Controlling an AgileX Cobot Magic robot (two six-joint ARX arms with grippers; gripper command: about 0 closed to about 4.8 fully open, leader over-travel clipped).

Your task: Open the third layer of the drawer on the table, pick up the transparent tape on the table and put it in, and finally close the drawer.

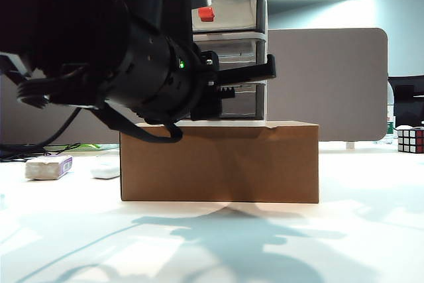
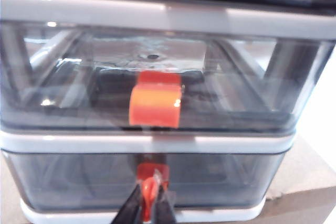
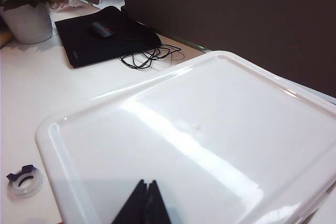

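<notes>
A: where's the left gripper (image 2: 149, 209)?
B: clamped shut on the bottom drawer (image 2: 147, 182) handle (image 2: 152, 174). Right gripper (image 3: 144, 205) is closed, empty, over the drawer unit's white top (image 3: 210, 129); tape (image 3: 22, 182) on the surface beside it

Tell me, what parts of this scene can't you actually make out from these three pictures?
- Exterior view: the left arm hides the drawer's left side and its lowest handle.
- Left wrist view: the left gripper is shut on the third layer's handle; the picture's edge cuts off its fingers.
- Right wrist view: only the right gripper's closed tips show, over the drawer unit's white top; the tape looks tiny.
</notes>
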